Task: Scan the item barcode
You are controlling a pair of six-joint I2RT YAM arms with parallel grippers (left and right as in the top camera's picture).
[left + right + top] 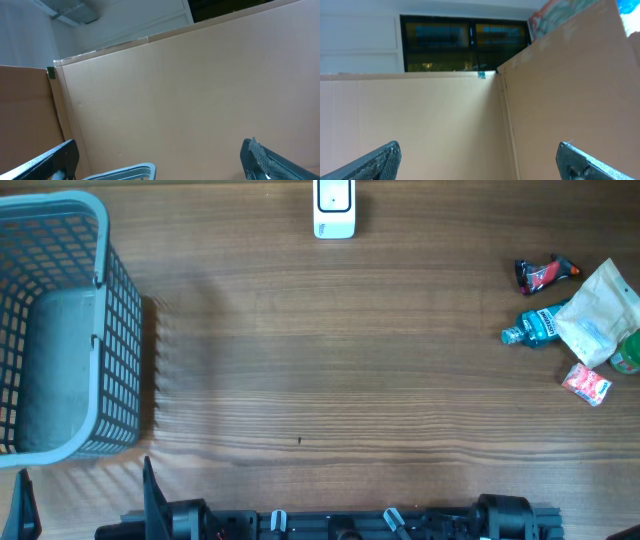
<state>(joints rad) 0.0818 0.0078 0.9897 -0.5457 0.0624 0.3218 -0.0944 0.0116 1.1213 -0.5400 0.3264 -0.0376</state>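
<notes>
A white barcode scanner [334,208] stands at the table's far edge, in the middle. The items lie in a cluster at the right: a red-and-black tube [545,273], a blue bottle [538,326], a white pouch [598,315], a small red packet [587,383] and a green thing [628,352] cut by the frame edge. No barcode shows. My left gripper [157,150] is open and empty, facing a cardboard wall above the basket's rim [135,170]. Also open and empty, my right gripper [480,147] faces a cardboard corner. Neither is near the items.
A grey-blue mesh basket [125,330] fills the left end of the table. Both arms [330,522] are raised high above the table. Cardboard walls [200,90] enclose the table, and a dark window [465,47] shows above them.
</notes>
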